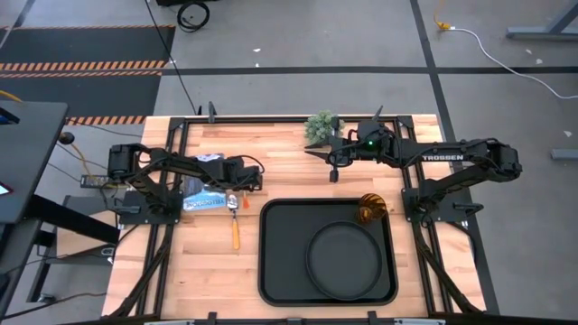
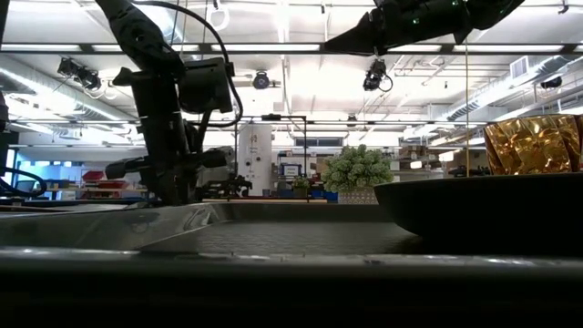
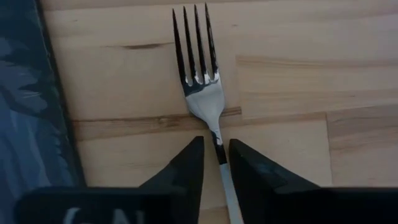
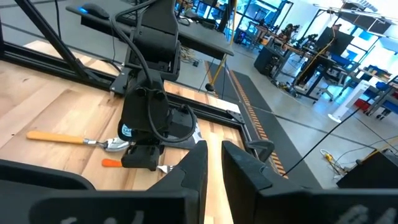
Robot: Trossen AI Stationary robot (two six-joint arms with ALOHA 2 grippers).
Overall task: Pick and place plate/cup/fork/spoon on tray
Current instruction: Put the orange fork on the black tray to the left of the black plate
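The fork [image 3: 200, 68] lies on the wooden table left of the tray [image 1: 271, 271], and its orange handle end [image 4: 111, 163] shows in the right wrist view. My left gripper [image 3: 216, 146] is down at the table and slightly open around the fork; it also shows in the high view [image 1: 251, 178]. The spoon [image 1: 236, 224] lies on the table beside it. The black plate [image 1: 343, 260] and the amber cup [image 1: 370, 209] sit on the tray. My right gripper [image 1: 332, 170] hangs slightly open and empty above the table's far part. My left gripper has the fork's thin silver neck [image 3: 218, 148] between its two fingers, just behind the tines. The fingers come from above and lie across the fork. The fork lies flat on the table, tines pointing away from the gripper.
A small green potted plant [image 1: 322, 126] stands at the far edge, close to my right gripper. A blue-and-white packet [image 1: 206, 197] lies left of the spoon under my left arm. Bare wood lies between the spoon and the tray's left rim.
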